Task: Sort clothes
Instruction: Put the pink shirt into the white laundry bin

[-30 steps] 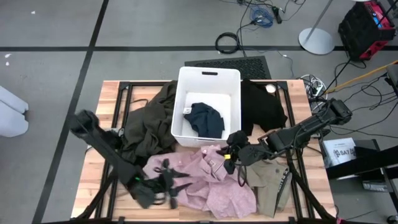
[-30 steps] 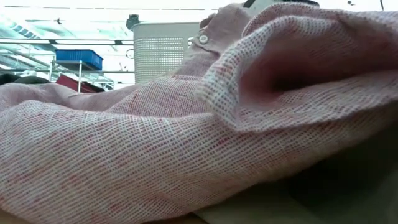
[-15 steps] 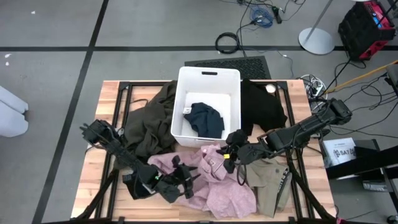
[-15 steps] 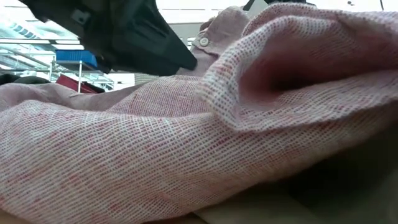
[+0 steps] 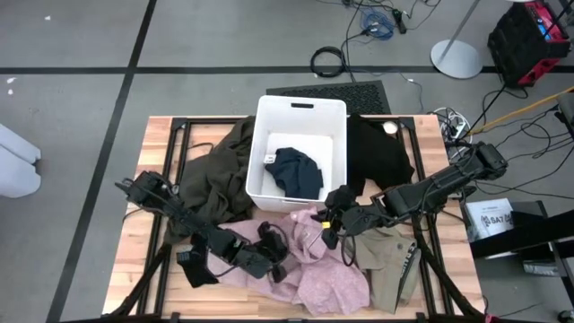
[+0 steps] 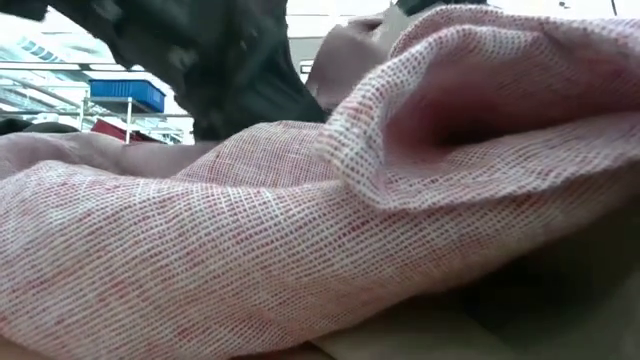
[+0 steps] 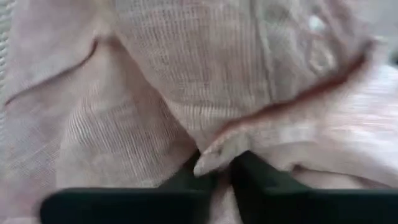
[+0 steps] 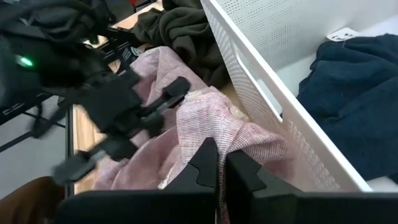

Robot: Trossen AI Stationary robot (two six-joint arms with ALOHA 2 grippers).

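The high view looks straight down from well above, taking in the whole wooden table (image 5: 152, 224), the white bin (image 5: 300, 112) at its far middle and the floor around it. The low view sits at table-top height, facing far across the table, pressed so near the pink shirt (image 6: 300, 240) that fabric fills almost all of it. The left wrist view is closer still, tight on the same shirt's weave. The right wrist view looks leftward along the bin's near wall, sharing the shirt and the bin with the high view.
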